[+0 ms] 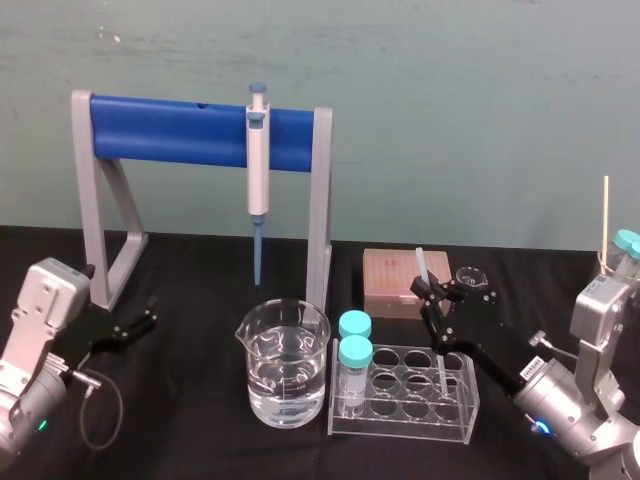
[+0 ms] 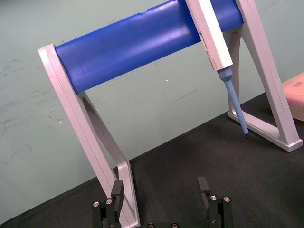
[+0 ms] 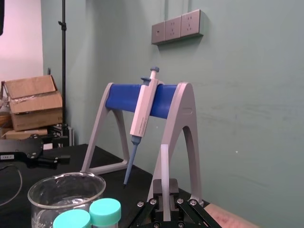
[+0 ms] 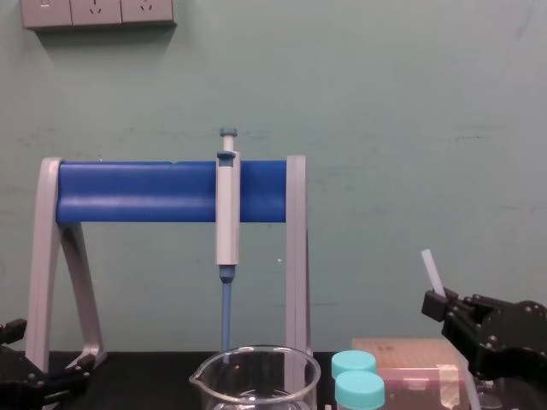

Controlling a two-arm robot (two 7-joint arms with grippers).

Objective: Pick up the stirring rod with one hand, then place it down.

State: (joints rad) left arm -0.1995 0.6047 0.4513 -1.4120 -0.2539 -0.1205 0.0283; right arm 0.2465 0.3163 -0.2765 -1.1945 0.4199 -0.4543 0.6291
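legible text: none | white sticker (image 1: 538, 368) on right arm (image 1: 585, 400): print too small to read

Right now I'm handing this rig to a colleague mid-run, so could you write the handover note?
The right gripper is shut on the stirring rod and is over the back of the tube rack.
The left gripper is open and idle, low beside the pipette stand.
The rod is close to upright, with its top poking above the fingers. Its lower part runs down toward the rack, and I cannot tell whether it is clear of it.
Done: the grasp.
Left: lift the rod clear if needed, place it down, then release.
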